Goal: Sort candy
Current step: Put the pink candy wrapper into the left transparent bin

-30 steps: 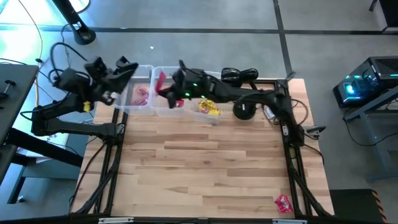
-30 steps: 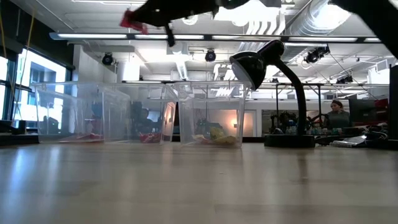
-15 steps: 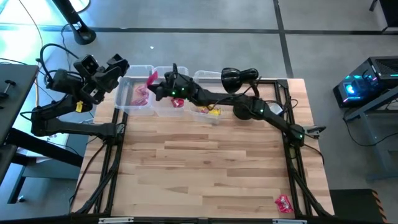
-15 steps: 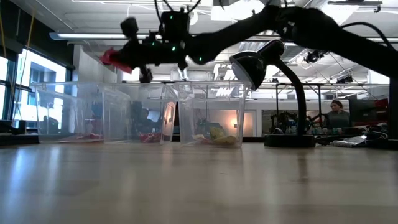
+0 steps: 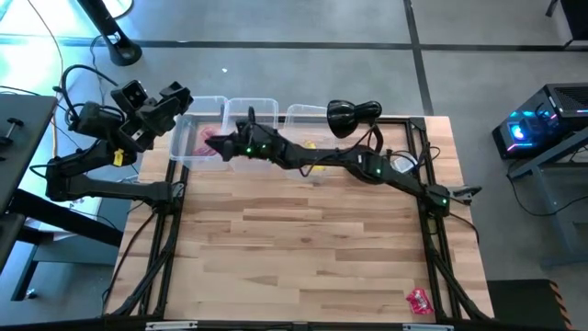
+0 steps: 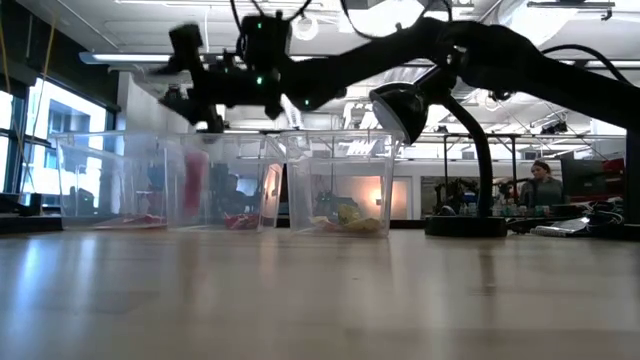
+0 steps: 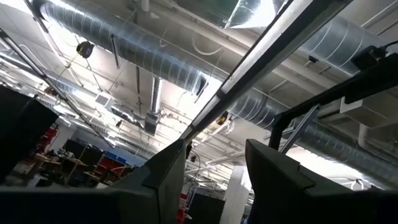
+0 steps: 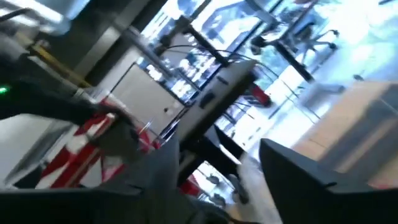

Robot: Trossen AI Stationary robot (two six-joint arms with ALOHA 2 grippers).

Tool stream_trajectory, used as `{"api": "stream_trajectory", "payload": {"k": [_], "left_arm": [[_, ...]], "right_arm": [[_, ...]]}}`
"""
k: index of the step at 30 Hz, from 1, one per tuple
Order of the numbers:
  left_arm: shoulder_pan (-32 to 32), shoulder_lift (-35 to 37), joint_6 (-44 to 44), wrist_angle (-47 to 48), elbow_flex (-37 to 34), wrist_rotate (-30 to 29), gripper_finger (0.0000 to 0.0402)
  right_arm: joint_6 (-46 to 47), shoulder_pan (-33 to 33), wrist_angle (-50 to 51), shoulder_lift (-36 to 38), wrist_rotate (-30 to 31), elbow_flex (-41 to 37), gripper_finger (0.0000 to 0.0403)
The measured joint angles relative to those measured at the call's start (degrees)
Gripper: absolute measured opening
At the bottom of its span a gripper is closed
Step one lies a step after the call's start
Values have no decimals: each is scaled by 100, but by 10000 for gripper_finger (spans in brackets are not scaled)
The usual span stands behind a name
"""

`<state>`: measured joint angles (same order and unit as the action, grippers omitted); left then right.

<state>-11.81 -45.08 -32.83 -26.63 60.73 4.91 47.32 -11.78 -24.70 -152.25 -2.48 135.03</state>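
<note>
At the left edge of the wooden table [image 5: 312,248] the left gripper [image 5: 175,99] is raised off the boards beside the leftmost tub, pointed up toward the ceiling; its wrist view shows its two fingers [image 7: 165,171] standing apart with only ceiling ducts between them, so it is parted and holds nothing. Next comes a row of three clear tubs along the far edge. The left tub [image 6: 115,180] holds pink candy [image 5: 204,142] on its floor, and in the low view a red candy packet [image 6: 195,183] appears as an upright streak inside the middle tub, in mid-air below the right gripper. The right gripper [image 5: 228,147] reaches across from the right side and hangs over the left and middle tubs; in the low view it sits above the tub rim [image 6: 190,95], with fingers apart and nothing between them. The middle tub [image 6: 245,182] has red candy [image 6: 240,220] at its bottom, and the right tub [image 6: 340,185] holds yellow candy [image 6: 345,218]. Just right of the tubs stands a black desk lamp [image 6: 440,150]. Well apart from all this, at the near right corner of the table, lies one more red candy packet [image 5: 419,298].
</note>
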Motion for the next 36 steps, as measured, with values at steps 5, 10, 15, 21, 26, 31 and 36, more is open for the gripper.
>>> {"api": "stream_trajectory", "payload": {"k": [5,10,15,21,26,31,36], "left_arm": [[0,0,-3,-28,0,0,161],[-2,9,-1,-16,0,36,161],[0,11,134,40,2,102,161],[-2,11,649,990,4,96,161],[-2,9,1024,1997,4,87,161],[-10,5,1619,2673,4,-307,161],[-140,-391,1617,3644,17,-1913,161]], "right_arm": [[-262,-33,51,286,-307,-1,243],[-812,-272,1351,809,-1054,-5,245],[-1488,-508,3256,1326,-383,-5,245],[-2288,-587,4486,1642,-149,-11,245],[-2935,-683,5212,2069,764,-12,245],[-3279,-962,5931,2619,1527,-12,245],[-3544,-1283,6529,3173,1617,-12,245]]}}
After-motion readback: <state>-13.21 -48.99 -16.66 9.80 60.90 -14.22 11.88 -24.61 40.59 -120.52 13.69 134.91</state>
